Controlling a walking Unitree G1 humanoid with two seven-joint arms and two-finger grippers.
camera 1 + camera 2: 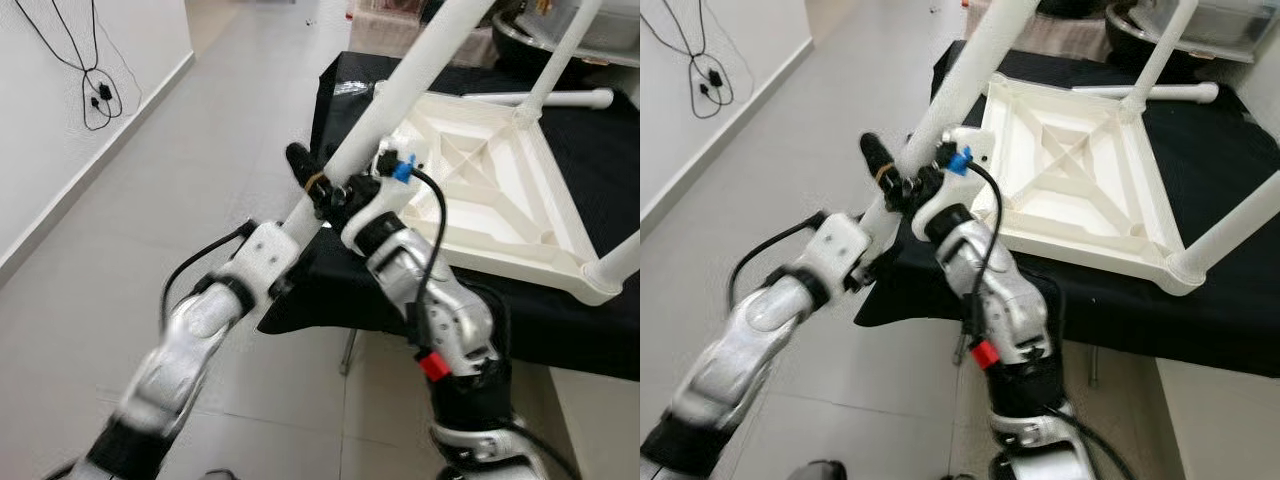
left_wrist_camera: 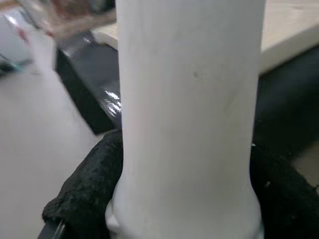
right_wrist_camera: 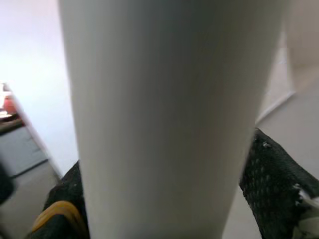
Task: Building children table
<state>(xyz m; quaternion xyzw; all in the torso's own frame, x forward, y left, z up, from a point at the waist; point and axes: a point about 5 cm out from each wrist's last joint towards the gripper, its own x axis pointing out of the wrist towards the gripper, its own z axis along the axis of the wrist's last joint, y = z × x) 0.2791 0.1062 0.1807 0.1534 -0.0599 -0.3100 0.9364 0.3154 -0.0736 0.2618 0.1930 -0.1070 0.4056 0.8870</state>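
Left gripper (image 1: pixel 300 215): clamped on white table leg (image 1: pixel 400 90) | Right gripper (image 1: pixel 335 190): clamped on same leg | Tabletop (image 1: pixel 490 190): inverted on black cloth (image 1: pixel 590 130)

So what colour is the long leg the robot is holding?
White. The table leg is plain white, clearest in the left eye view.

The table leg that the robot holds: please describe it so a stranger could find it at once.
On the black cloth lies a white tabletop, upside down. At its near left corner one white table leg slants up. Unlike the other legs, it is clamped by both the left gripper and the right gripper.
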